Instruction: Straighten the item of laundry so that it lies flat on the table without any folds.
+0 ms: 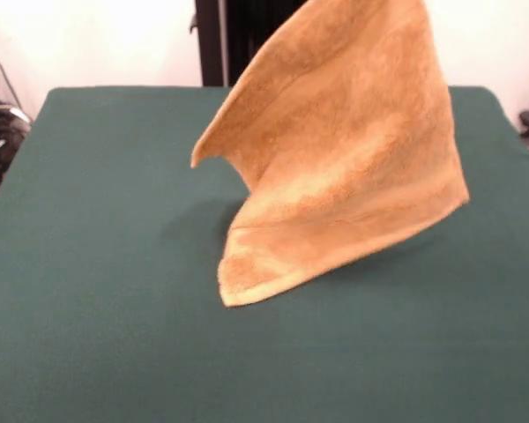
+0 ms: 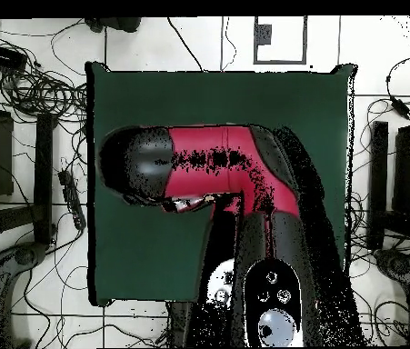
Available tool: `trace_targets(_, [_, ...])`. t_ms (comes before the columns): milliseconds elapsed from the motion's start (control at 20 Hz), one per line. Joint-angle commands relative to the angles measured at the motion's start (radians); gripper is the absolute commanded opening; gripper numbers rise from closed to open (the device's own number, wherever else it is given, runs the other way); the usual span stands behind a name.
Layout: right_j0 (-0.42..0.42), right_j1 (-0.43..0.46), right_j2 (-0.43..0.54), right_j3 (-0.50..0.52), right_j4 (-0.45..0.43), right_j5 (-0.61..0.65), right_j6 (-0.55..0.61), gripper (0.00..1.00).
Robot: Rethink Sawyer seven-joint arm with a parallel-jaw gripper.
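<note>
A: Over the middle of the green surface [image 1: 97, 335], one towel [image 1: 344, 167] hangs lifted, its top running off the upper edge in the front view, its lowest corner near or on the felt.

B: Count it: one towel, one surface, one arm [image 2: 217, 168]. And the end effector?

A: Closed on the towel. From overhead the red and black arm covers it and the towel too.

B: Around it?

A: Cables [image 2: 49, 54] on the floor beside the surface.

Orange-tan towel [image 1: 353, 159] with paler bands; dark green table [image 1: 97, 264].
</note>
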Motion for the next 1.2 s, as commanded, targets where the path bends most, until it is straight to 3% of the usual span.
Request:
trace_targets(50, [0.074, -0.101, -0.081, 0.264, 0.099, -0.056, 0.24, 0.0])
trace_targets(750, [0.137, -0.2, -0.184, 0.329, 0.17, 0.011, 0.17, 0.0])
trace_targets(1200, [0.173, -0.282, -0.258, 0.457, 0.183, -0.025, 0.147, 0.0])
